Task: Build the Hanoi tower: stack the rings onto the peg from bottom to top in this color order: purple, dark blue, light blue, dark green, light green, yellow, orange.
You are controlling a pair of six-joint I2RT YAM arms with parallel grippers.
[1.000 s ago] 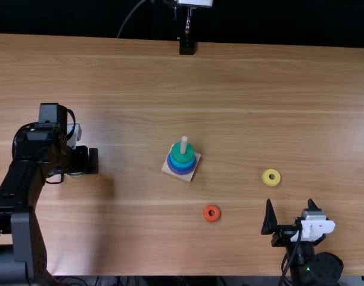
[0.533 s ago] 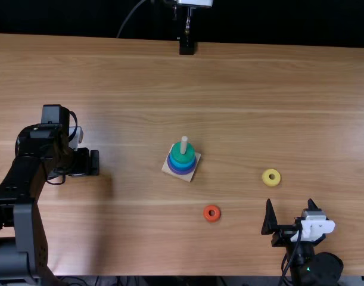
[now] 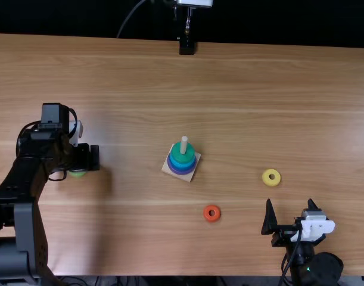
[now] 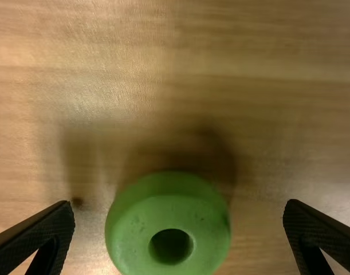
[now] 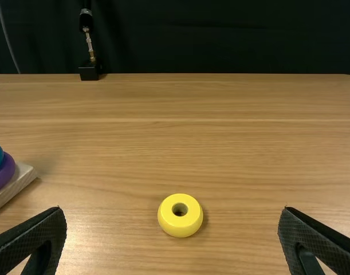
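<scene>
Reference: clock positions are taken from the peg (image 3: 184,143) in the top view, 12 o'clock toward the far edge of the table (image 3: 259,83). The light green ring (image 3: 77,173) lies on the table near 9 o'clock, partly hidden beneath my left gripper (image 3: 93,159). In the left wrist view, this gripper is wide open; its 2 fingers stand apart with the ring between them, clear on both sides. Held load: 0 rings.

The peg stands on its square wooden base (image 3: 191,177), left of centre to middle of the table. Stack: purple ring (image 3: 182,173) at the bottom, blue above it, dark green ring (image 3: 181,151) at the top. The peg's tip protrudes.

The orange ring (image 3: 206,213) lies flat at 5 o'clock. The yellow ring (image 3: 266,179) lies flat, slightly past 3 o'clock. My right gripper (image 3: 290,202) is near 4 o'clock, wide open, holding 0 rings. In the right wrist view, the yellow ring appears between its 2 separated fingers, beyond their tips.
</scene>
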